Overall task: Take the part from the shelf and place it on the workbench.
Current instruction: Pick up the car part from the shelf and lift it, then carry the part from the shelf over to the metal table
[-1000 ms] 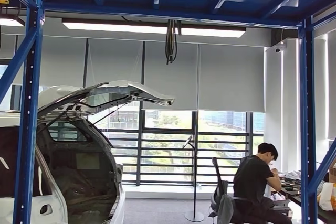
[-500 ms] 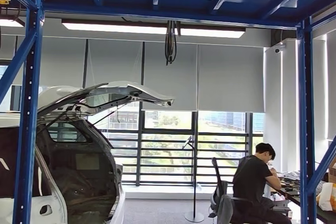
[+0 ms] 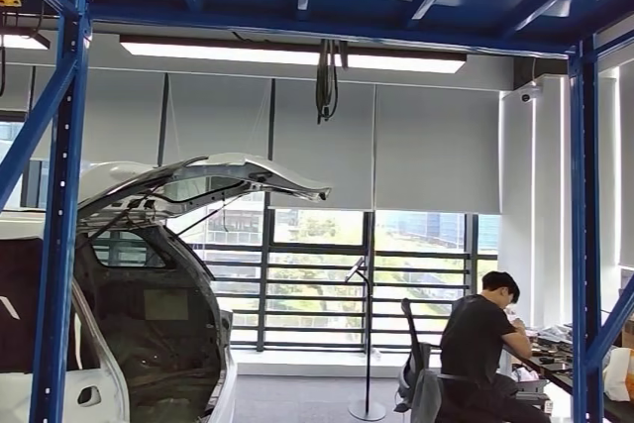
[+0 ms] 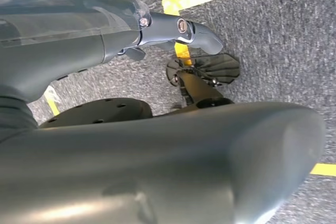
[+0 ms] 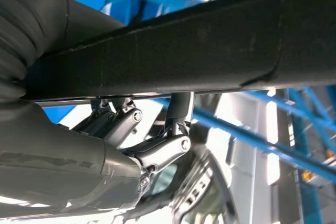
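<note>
Both hands are yours to check: the right hand (image 5: 130, 140) curls its fingers against a long black part (image 5: 190, 51), gripping it, while the left hand (image 4: 130, 40) hangs over grey floor (image 4: 277, 30), holding nothing, fingers straight.

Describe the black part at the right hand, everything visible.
In the right wrist view the part is a long, straight, dark bar with a matte, slightly grainy surface and a thin seam ringing it near one end. It runs from beside the wrist at the left past the right edge, only its right end out of frame. The right hand holds it, dark fingers hooked up against its underside. Blue racking beams lie behind it.
</note>
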Available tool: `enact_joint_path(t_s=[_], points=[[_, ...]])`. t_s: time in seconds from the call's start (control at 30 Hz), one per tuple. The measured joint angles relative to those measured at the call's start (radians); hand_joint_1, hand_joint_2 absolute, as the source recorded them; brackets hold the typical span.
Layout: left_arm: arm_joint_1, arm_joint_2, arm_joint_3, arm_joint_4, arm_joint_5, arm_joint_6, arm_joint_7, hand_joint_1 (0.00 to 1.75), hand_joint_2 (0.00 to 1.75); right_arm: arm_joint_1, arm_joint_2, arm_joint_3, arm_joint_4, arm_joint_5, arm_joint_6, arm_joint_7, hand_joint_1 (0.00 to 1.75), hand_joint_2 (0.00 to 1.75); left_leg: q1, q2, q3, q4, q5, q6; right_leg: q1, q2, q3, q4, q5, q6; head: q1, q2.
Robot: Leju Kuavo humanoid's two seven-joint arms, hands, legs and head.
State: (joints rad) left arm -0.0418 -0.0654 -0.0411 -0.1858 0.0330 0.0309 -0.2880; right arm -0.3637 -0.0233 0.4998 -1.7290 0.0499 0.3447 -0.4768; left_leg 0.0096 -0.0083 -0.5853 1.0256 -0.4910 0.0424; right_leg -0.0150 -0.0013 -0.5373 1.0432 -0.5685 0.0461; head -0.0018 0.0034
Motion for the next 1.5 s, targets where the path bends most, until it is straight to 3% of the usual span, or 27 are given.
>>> enact_joint_path(t_s=[0.1,0.13,0.17,0.23,0.3,0.33,0.43,0.5,0.6,0.63,0.67,0.7,0.8,0.87,0.97,1.03,1.1,1.13,1.17,1.2,1.23,1.3,1.33,1.37,1.43,1.5], points=[[0.0,0.0,0.008,0.0,0.005,0.0,-0.001,0.0,1.75,0.014,-0.02,0.008,-0.019,-0.021,0.011,-0.008,1.75,1.75,0.004,0.0,0.003,-0.002,-0.001,0.002,-0.003,0.0,-0.099,0.183,-0.071,0.006,0.0,0.0],[0.001,0.0,0.009,0.0,0.006,0.001,0.0,0.0,1.75,0.021,-0.028,0.01,-0.024,-0.024,0.012,-0.008,1.75,1.75,0.005,0.0,0.004,-0.002,-0.002,0.001,-0.005,0.0,-0.125,0.221,-0.073,0.008,0.0,0.0],[0.002,0.001,0.011,0.0,0.007,0.002,0.001,0.0,1.75,0.028,-0.034,0.012,-0.029,-0.026,0.012,-0.01,1.75,1.75,0.006,-0.001,0.006,-0.002,-0.004,-0.001,-0.006,0.0,-0.135,0.223,-0.056,0.009,0.0,0.0],[0.004,0.001,0.014,0.0,0.008,0.004,0.006,0.0,1.75,0.038,-0.046,0.013,-0.042,-0.033,0.012,-0.014,1.75,1.75,0.009,-0.002,0.014,-0.001,-0.01,-0.009,-0.007,0.0,-0.104,0.124,0.023,0.008,0.0,0.0],[0.005,0.002,0.018,0.0,0.009,0.007,0.01,0.0,1.75,0.045,-0.056,0.013,-0.052,-0.038,0.012,-0.019,1.75,1.75,0.009,-0.003,0.019,-0.001,-0.016,-0.02,-0.003,0.002,-0.061,0.012,0.075,0.003,0.0,0.0],[0.005,0.002,0.019,0.0,0.009,0.008,0.012,0.0,1.75,0.051,-0.06,0.012,-0.055,-0.039,0.012,-0.021,1.75,1.75,0.008,-0.003,0.02,-0.001,-0.017,-0.025,-0.001,0.003,-0.051,-0.014,0.081,-0.002,0.0,0.0],[0.008,0.003,0.024,0.0,0.011,0.009,0.016,0.0,1.75,0.069,-0.069,0.005,-0.062,-0.044,0.012,-0.029,1.75,1.75,0.01,-0.002,0.02,-0.004,-0.02,-0.042,0.002,0.006,-0.05,-0.022,0.076,-0.022,0.0,0.0],[0.008,0.003,0.026,0.0,0.012,0.01,0.017,0.0,1.75,0.072,-0.071,0.0,-0.069,-0.046,0.012,-0.034,1.75,1.75,0.011,-0.001,0.008,0.028,-0.047,-0.05,-0.001,0.005,-0.047,-0.026,0.076,-0.037,0.0,0.0],[0.009,0.004,0.026,0.0,0.012,0.01,0.018,0.0,1.75,0.081,-0.073,-0.003,-0.075,-0.048,0.014,-0.038,1.75,1.75,0.01,0.0,-0.083,0.218,-0.134,-0.055,0.001,0.0,-0.044,-0.028,0.073,-0.049,0.0,0.0],[0.011,0.004,0.026,0.0,0.012,0.01,0.018,0.0,1.75,0.087,-0.073,-0.003,-0.075,-0.048,0.014,-0.037,1.75,1.75,0.01,0.0,-0.111,0.271,-0.147,-0.056,0.002,0.0,-0.043,-0.028,0.073,-0.05,0.0,0.0],[0.012,0.004,0.026,0.0,0.012,0.01,0.019,0.0,1.75,0.091,-0.074,-0.003,-0.075,-0.048,0.015,-0.037,1.75,1.75,0.01,0.0,-0.124,0.288,-0.14,-0.055,0.003,0.001,-0.041,-0.027,0.072,-0.051,0.0,0.0],[0.013,0.004,0.026,0.0,0.012,0.01,0.019,0.0,1.75,0.094,-0.075,-0.003,-0.075,-0.048,0.015,-0.037,1.75,1.75,0.011,0.0,-0.117,0.263,-0.113,-0.054,0.003,0.002,-0.039,-0.027,0.071,-0.051,0.0,0.0],[0.011,0.006,0.027,0.0,0.012,0.01,0.019,0.0,1.75,0.096,-0.076,-0.004,-0.075,-0.047,0.015,-0.037,1.75,1.75,0.009,0.0,-0.04,0.076,-0.008,-0.045,0.006,0.006,-0.032,-0.022,0.065,-0.042,0.0,0.0],[0.008,0.006,0.027,0.0,0.012,0.01,0.019,0.0,1.75,0.097,-0.077,-0.004,-0.076,-0.047,0.015,-0.037,1.75,1.75,0.007,-0.002,-0.021,0.024,0.006,-0.039,0.009,0.007,-0.035,-0.017,0.063,-0.033,0.0,0.0],[0.01,0.007,0.028,0.0,0.012,0.011,0.019,0.0,1.75,0.098,-0.079,-0.005,-0.078,-0.047,0.015,-0.037,1.75,1.75,0.007,-0.003,-0.023,0.016,0.011,-0.027,0.008,0.006,-0.041,-0.011,0.056,-0.019,0.0,0.0],[0.009,0.008,0.028,0.0,0.012,0.01,0.019,0.0,1.75,0.099,-0.08,-0.006,-0.078,-0.047,0.017,-0.037,1.75,1.75,0.01,0.0,-0.026,0.012,0.018,-0.015,0.005,0.005,-0.06,0.047,0.003,-0.01,0.0,0.0],[0.008,0.008,0.028,0.0,0.011,0.01,0.018,0.0,1.75,0.1,-0.081,-0.006,-0.078,-0.047,0.02,-0.037,1.75,1.75,0.008,0.003,-0.034,0.012,0.024,-0.008,0.004,0.005,-0.103,0.171,-0.073,-0.004,0.0,0.0],[0.008,0.008,0.028,0.0,0.011,0.01,0.018,0.0,1.75,0.102,-0.081,-0.006,-0.078,-0.047,0.021,-0.037,1.75,1.75,0.007,0.004,-0.038,0.012,0.027,-0.006,0.004,0.005,-0.119,0.228,-0.099,-0.002,0.0,0.0],[0.009,0.009,0.029,0.0,0.011,0.01,0.018,0.0,1.75,0.103,-0.082,-0.006,-0.078,-0.047,0.021,-0.037,1.75,1.75,0.005,0.005,-0.043,0.012,0.031,-0.004,0.004,0.005,-0.123,0.256,-0.106,-0.002,0.0,0.0],[0.009,0.009,0.029,0.0,0.011,0.01,0.018,0.0,1.75,0.104,-0.082,-0.007,-0.078,-0.047,0.021,-0.037,1.75,1.75,0.003,0.005,-0.047,0.013,0.036,-0.004,0.004,0.005,-0.108,0.246,-0.095,-0.004,0.0,0.0],[0.009,0.009,0.03,0.0,0.01,0.01,0.018,0.0,1.75,0.103,-0.083,-0.007,-0.078,-0.047,0.022,-0.037,1.75,1.75,0.001,0.004,-0.051,0.013,0.04,-0.004,0.005,0.005,-0.073,0.193,-0.067,-0.008,0.0,0.0],[0.009,0.009,0.031,0.0,0.008,0.009,0.018,0.0,1.75,0.1,-0.083,-0.007,-0.078,-0.048,0.023,-0.037,1.75,1.75,-0.002,0.003,-0.057,0.012,0.05,-0.009,0.009,0.006,0.02,0.038,-0.015,-0.02,0.0,0.0],[0.009,0.009,0.031,0.0,0.008,0.009,0.018,0.0,1.75,0.099,-0.083,-0.007,-0.078,-0.049,0.024,-0.038,1.75,1.75,-0.002,0.003,-0.059,0.011,0.055,-0.013,0.012,0.006,0.05,-0.016,0.0,-0.025,0.0,0.0],[0.009,0.009,0.032,0.0,0.007,0.009,0.018,0.0,1.75,0.097,-0.083,-0.007,-0.079,-0.049,0.024,-0.038,1.75,1.75,-0.001,0.003,-0.06,0.01,0.061,-0.019,0.016,0.007,0.065,-0.047,0.006,-0.03,0.0,0.0],[0.01,0.008,0.032,0.0,0.006,0.009,0.017,0.0,1.75,0.096,-0.083,-0.007,-0.079,-0.049,0.026,-0.038,1.75,1.75,0.001,0.002,-0.062,0.002,0.076,-0.033,0.021,0.007,0.061,-0.056,0.016,-0.039,0.0,0.0],[0.011,0.008,0.032,0.001,0.005,0.009,0.017,0.0,1.75,0.095,-0.083,-0.007,-0.079,-0.05,0.03,-0.039,1.75,1.75,0.003,0.001,-0.068,0.008,0.062,-0.044,0.018,0.002,0.051,-0.066,0.037,-0.053,0.0,0.0]])
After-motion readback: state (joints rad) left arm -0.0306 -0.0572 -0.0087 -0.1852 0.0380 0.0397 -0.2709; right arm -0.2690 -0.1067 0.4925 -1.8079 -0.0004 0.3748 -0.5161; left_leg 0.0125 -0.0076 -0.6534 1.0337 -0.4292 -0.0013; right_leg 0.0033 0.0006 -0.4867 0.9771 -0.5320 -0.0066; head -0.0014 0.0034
